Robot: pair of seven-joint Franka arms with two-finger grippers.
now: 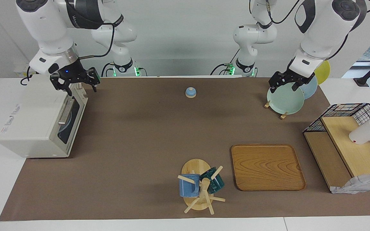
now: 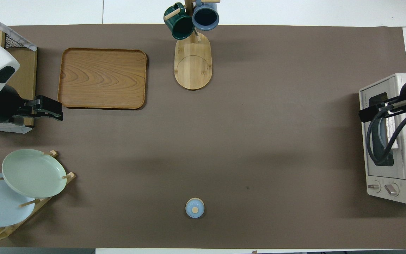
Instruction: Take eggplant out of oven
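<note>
Oven [image 1: 37,125] sits at the right arm's end of the table, door shut, bar handle [image 1: 64,111] across the dark glass. Eggplant not visible from either view; through the glass only a pale rounded shape shows, and what it is I cannot tell.

Right gripper [image 1: 75,84] hangs over the oven's top edge just above the door, fingers spread apart, nothing between them, not touching the handle.

Left gripper [image 1: 285,84] waits up in the air at the left arm's end, near a corner of the wooden tray, jaws apart and empty.

Small blue lid [image 1: 190,92] lies mid-table near the robots. Wooden tray [image 1: 267,166] and mug stand [image 1: 199,189] sit farther out.
</note>
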